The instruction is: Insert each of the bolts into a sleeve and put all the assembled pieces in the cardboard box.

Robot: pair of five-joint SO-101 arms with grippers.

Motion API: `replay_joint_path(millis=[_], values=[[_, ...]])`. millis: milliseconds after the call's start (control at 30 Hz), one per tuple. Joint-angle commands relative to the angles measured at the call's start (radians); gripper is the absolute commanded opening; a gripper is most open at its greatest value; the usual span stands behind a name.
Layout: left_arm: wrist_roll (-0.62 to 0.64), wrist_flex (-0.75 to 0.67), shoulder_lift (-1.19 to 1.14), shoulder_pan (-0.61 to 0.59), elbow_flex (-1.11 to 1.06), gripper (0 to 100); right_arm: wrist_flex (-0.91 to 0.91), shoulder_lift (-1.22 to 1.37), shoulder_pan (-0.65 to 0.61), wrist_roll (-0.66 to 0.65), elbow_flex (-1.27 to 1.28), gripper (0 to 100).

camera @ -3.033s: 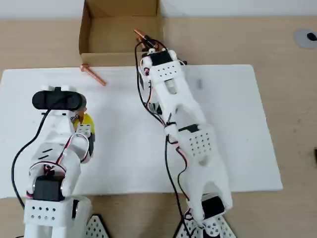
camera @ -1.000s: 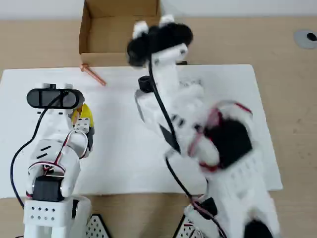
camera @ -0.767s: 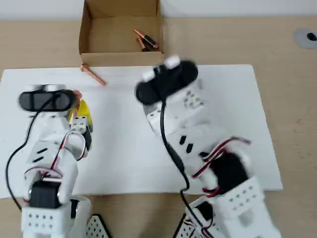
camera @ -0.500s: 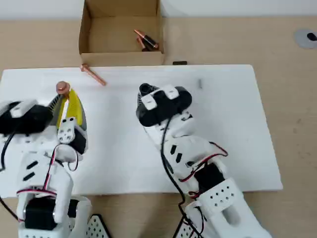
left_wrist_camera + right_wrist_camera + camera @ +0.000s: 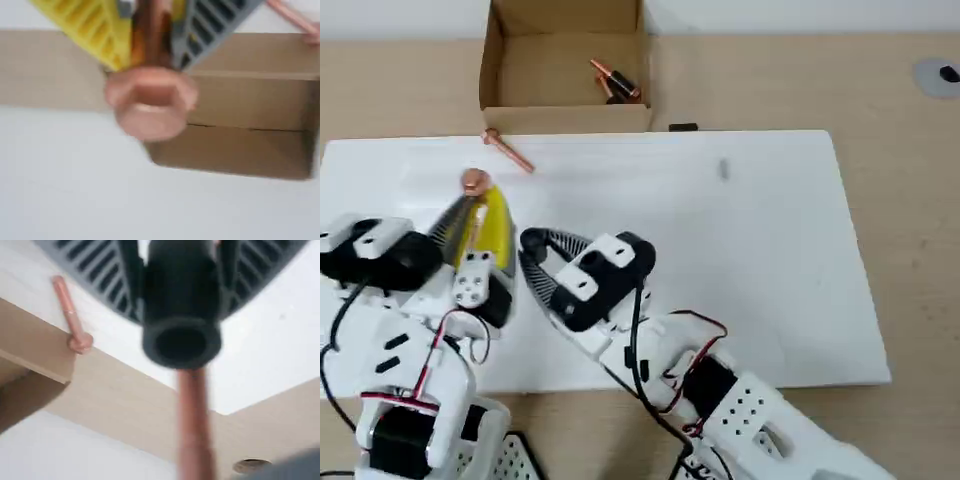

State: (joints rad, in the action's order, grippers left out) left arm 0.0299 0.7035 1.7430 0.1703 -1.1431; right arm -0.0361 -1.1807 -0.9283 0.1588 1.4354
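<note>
The left gripper [image 5: 470, 200], its yellow and grey fingers clamped on the shaft of a copper flange-headed bolt [image 5: 150, 102], sits at 9 o'clock on the white mat [image 5: 770, 250]. The bolt's long axis runs along the fingers, head pointing to 12 o'clock at the open cardboard box [image 5: 565, 118], where assembled copper-and-black pieces [image 5: 615, 82] lie. Just beside it at 3 o'clock, the right gripper [image 5: 535, 265] pinches a black tubular sleeve [image 5: 181, 330], bore lengthwise between its fingers. The step in hand looks like mating this pair, so the next move calls for bringing shaft and bore onto one line before pushing, while a loose copper bolt [image 5: 508, 150] waits near the box's 7 o'clock corner.
</note>
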Motion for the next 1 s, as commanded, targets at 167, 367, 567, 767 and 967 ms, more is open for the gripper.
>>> replay_joint_path(millis=[167, 367, 567, 767, 967], values=[[-0.003, 0.032, 0.058, 0.023, 0.072, 0, -0.032, -0.036, -0.021, 0.012, 0.036, 0.9], [-0.052, 0.132, 0.087, 0.017, 0.166, 0, -0.032, -0.038, -0.019, 0.014, 0.05, 0.9], [-0.057, 0.316, 0.085, 0.109, 0.301, 0, -0.097, -0.036, -0.018, 0.014, 0.104, 0.9], [-0.054, 0.445, 0.085, 0.173, 0.341, 0, -0.219, -0.033, -0.018, 0.009, 0.18, 0.9], [-0.057, 0.563, 0.085, 0.218, 0.42, 0, -0.221, -0.035, -0.022, 0.012, 0.183, 0.9]])
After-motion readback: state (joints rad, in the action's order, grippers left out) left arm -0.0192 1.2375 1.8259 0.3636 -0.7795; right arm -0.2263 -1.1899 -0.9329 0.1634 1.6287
